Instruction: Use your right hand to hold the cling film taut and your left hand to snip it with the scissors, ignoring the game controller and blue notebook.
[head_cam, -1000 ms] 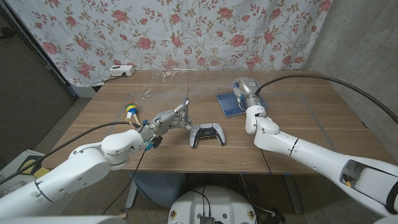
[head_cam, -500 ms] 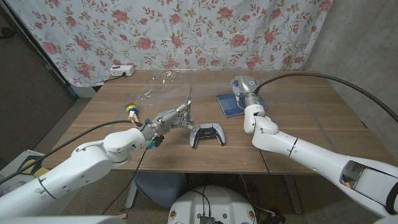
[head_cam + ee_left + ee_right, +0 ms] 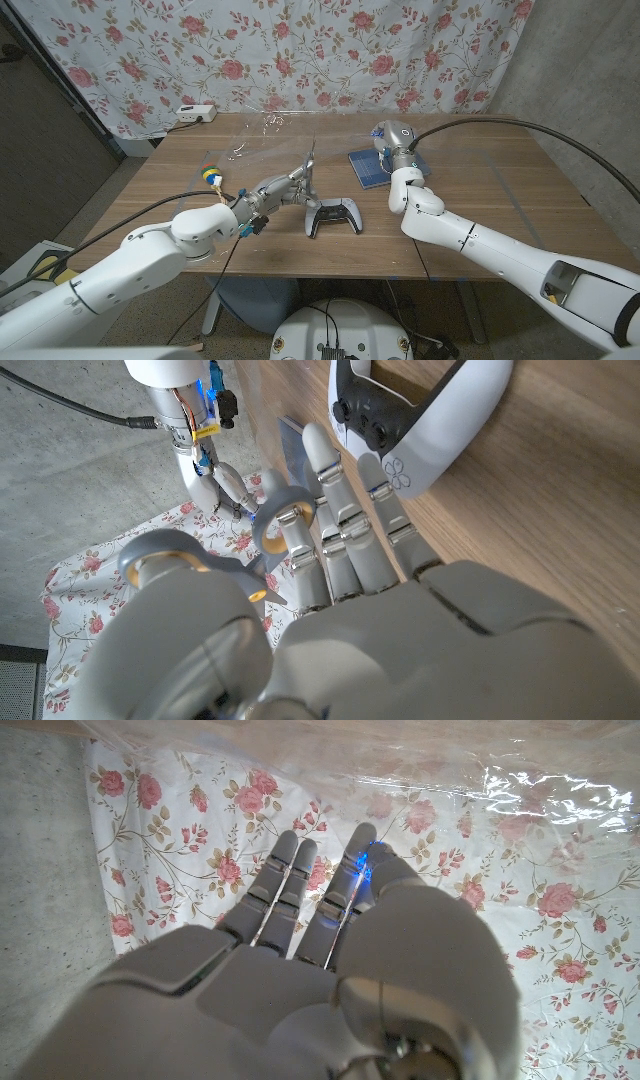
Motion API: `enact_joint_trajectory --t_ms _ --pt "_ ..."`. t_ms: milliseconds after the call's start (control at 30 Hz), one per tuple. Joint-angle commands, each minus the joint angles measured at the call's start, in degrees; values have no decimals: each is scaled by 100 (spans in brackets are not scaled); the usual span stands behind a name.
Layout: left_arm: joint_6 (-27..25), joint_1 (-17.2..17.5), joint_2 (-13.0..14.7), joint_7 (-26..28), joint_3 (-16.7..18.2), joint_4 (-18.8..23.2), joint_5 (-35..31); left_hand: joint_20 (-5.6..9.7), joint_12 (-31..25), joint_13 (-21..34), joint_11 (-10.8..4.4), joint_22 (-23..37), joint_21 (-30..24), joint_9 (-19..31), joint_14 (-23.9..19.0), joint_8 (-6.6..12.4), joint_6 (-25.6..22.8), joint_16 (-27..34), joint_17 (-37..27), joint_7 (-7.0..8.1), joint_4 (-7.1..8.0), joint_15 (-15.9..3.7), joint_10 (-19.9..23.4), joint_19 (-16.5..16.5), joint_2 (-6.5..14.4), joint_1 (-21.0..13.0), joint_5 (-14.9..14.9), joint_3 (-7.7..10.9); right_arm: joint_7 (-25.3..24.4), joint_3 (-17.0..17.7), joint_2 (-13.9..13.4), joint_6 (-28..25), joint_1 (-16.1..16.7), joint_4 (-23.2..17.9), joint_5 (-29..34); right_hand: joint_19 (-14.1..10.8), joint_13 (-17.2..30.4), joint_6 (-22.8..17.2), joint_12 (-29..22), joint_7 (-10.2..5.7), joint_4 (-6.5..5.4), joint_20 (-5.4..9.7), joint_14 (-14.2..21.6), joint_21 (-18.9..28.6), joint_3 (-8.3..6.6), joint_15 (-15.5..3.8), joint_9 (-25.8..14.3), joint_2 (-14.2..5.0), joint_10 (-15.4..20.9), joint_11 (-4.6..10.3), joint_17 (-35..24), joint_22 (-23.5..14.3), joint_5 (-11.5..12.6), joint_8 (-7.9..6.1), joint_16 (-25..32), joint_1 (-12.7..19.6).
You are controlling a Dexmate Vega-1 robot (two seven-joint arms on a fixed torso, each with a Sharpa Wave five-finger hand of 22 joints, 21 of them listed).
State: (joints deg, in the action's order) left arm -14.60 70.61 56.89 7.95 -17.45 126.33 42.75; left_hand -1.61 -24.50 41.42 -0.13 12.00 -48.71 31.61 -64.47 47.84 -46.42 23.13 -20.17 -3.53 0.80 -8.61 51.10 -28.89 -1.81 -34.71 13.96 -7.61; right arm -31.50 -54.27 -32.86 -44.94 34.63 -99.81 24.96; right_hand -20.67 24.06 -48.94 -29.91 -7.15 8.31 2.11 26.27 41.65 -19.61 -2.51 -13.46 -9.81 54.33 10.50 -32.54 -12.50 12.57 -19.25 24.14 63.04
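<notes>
Floral curtain (image 3: 180,810) behind cling film (image 3: 480,760); left robot hand (image 3: 330,560) holds scissors (image 3: 275,525).

Head view: high, fixed, looks down and forward over brown wooden table (image 3: 500,200) toward pink-rose floral curtain (image 3: 300,50); both white arms enter from bottom corners.

Left wrist view: very close, along palm side of grey left hand (image 3: 340,580), turned; white-and-black game controller (image 3: 420,420) and table near; controller (image 3: 333,216) shared with head view.

Right wrist view: very close behind grey right hand (image 3: 300,950), faces curtain (image 3: 150,810) through crinkled clear cling film (image 3: 480,760); curtain shared with head view.
</notes>
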Motion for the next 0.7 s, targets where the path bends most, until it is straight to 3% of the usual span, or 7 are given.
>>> enact_joint_trajectory --t_ms 33,700 --pt "-3 -172 -117 -49 -156 -93 -32 50 29 10 -315 3 -22 18 -36 -33 -12 20 0 -15 20 8 388 -16 12 -64 -24 -50 15 106 8 -163 84 -142 -68 -5 3 -56 -48 10 41 -37 52 36 -2 -1047 -27 49 61 17 -23 -12 45 38 -25 49" --pt "13 -293 -270 -128 -325 -206 5 51 46 23 -314 2 -22 17 -42 -55 -51 22 22 -16 42 12 407 -13 39 -73 -54 -88 21 191 -107 -74 188 -287 -124 45 -48 -71 -66 -5 45 -44 83 102 5 -1046 -30 55 53 34 -52 4 79 102 -54 41"
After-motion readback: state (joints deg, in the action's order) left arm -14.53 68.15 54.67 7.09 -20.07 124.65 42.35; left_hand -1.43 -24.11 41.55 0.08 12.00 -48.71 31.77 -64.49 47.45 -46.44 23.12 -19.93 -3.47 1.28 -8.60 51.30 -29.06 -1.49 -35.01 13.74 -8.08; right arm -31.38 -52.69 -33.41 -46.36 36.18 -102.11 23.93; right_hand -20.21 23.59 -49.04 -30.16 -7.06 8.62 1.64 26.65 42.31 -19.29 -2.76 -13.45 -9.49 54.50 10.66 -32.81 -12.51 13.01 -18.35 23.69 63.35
